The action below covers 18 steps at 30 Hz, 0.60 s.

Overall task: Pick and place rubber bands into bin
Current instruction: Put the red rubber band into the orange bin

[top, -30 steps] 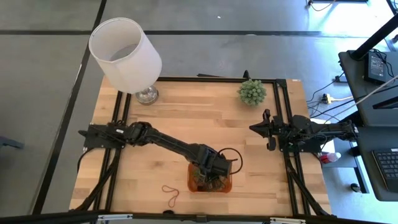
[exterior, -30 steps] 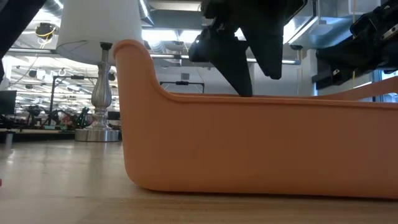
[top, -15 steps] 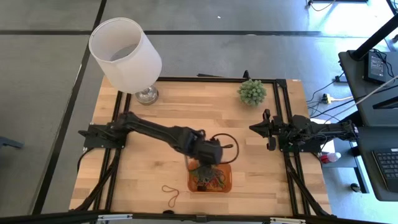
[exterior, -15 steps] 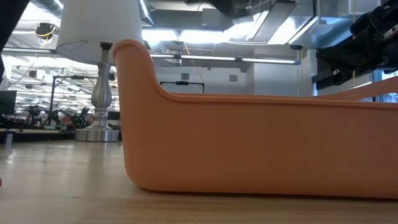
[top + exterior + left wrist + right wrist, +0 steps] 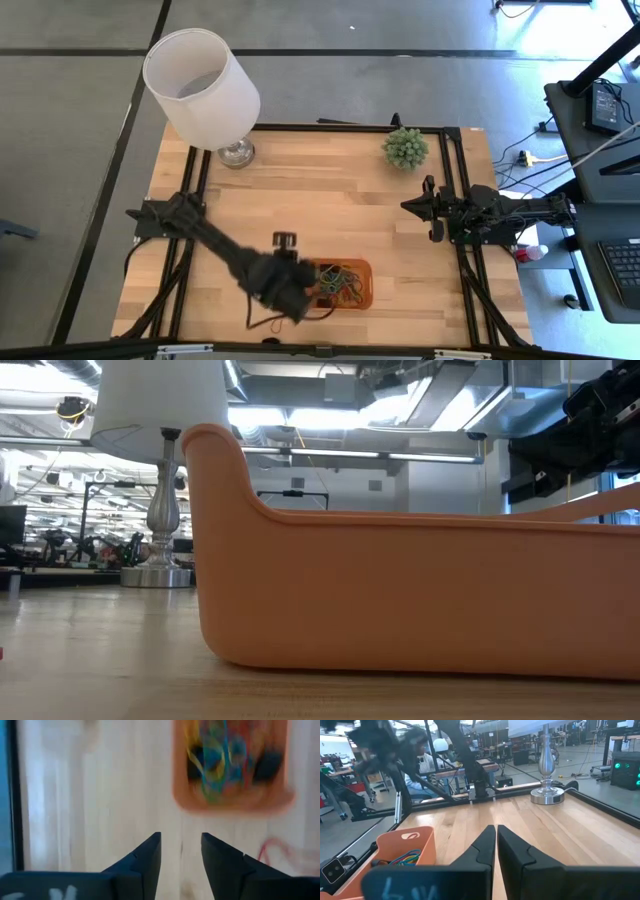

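Orange bin (image 5: 352,283) on the wooden worktop (image 5: 330,195) holds tangled rubber bands (image 5: 340,281). Left pincer (image 5: 181,851) beside the bin, parted, empty. Right pincer (image 5: 496,842) well apart from the bin, closed.

Grey concrete floor (image 5: 400,70) surrounds the table; ceiling strip lights (image 5: 330,420) glow.

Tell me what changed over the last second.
The left gripper rose out of the bin and swung off it toward the red rubber band loose on the table; its fingers are apart with nothing between them. The bin with its rubber bands, the lamp, the plant and the right gripper stayed put.
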Available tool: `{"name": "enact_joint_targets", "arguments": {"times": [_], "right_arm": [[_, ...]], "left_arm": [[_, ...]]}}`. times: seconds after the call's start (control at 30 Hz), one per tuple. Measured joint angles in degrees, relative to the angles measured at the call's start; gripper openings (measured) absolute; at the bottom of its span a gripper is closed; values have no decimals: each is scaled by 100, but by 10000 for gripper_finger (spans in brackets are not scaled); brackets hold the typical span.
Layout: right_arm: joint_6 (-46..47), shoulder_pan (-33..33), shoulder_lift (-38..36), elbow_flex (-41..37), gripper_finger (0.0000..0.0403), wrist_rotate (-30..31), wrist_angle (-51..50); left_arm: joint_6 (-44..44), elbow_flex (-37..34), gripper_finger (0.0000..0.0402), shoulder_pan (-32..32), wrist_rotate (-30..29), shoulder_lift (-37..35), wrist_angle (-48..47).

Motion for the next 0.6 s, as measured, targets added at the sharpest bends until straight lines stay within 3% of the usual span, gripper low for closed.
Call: {"name": "enact_joint_targets", "arguments": {"times": [0.2, 0.37, 0.6], "right_arm": [[-3, 1, 0, 0, 23, 1, -1], [0, 0, 0, 0, 23, 1, 0], [-8, 1, 2, 0, 23, 0, -3]], "left_arm": [[-410, -1394, 154, -663, 28, -3, 342], [-500, -2807, 157, -1059, 756, -227, 2089], [-1012, -4896, 157, -1274, 470, -1155, 4497]]}}
